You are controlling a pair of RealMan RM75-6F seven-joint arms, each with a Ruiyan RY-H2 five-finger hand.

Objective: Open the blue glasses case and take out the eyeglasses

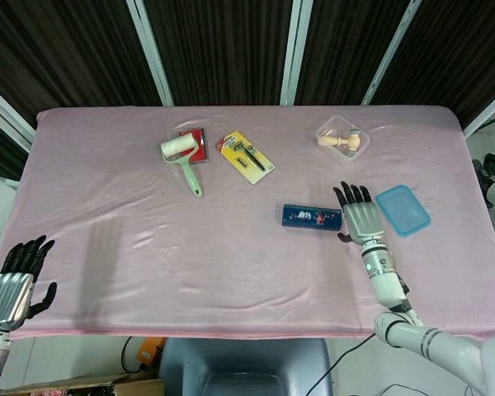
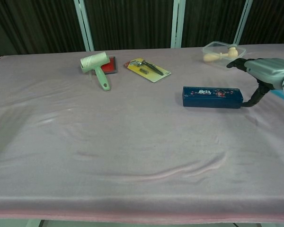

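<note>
Glasses case (image 1: 312,217): blue, closed, lying flat toward the right half of the bench (image 1: 231,264), well in from the front edge. Its contents are hidden; the small pattern on the lid is too fine to read.

Right hand (image 1: 360,216): just beside the right end of the case, fingers apart and pointing toward the far edge, holding nothing. In the chest view the thumb curves down close to the case's right end; whether it touches cannot be told. The same view cuts the hand off at the picture's right border.

Left hand (image 1: 16,285): off the front left corner of the bench, fingers spread, empty; seen only in the head view, its wrist cut off by the frame's lower edge.

Blue lid (image 1: 403,209): flat, near the right edge, just beyond the right hand. In the chest view the hand covers nearly all of it.

Clear tub (image 1: 342,138): toward the far right of the bench, holding a pale wooden piece whose shape is hard to make out.

Yellow card (image 1: 247,157): near the far edge, about the middle, with dark tools packed on it; details too small to tell.

Lint roller (image 1: 182,158): pale green handle, left of the card, its head resting against a red pad (image 1: 194,136).

Pink cloth: covers the bench, creased toward the front.
</note>
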